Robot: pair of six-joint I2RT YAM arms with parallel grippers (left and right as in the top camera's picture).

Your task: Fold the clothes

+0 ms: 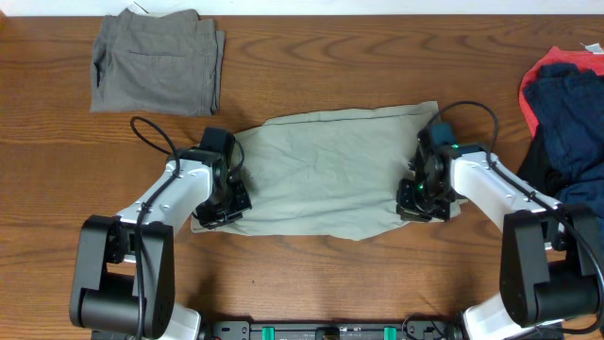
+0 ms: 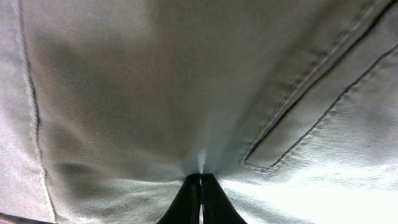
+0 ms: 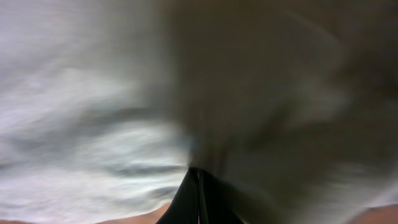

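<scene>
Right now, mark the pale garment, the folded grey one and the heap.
pale garment (image 1: pixel 326 175): overhead view, its middle.
folded grey garment (image 1: pixel 156 61): overhead view, top layer.
clothes heap (image 1: pixel 571 104): overhead view, blue cloth.

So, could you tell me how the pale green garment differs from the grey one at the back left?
The pale green garment lies spread wide and wrinkled; the grey garment is folded compactly. The left gripper and right gripper pinch the pale green garment; the grey garment lies untouched. Both rest on the table.
</scene>
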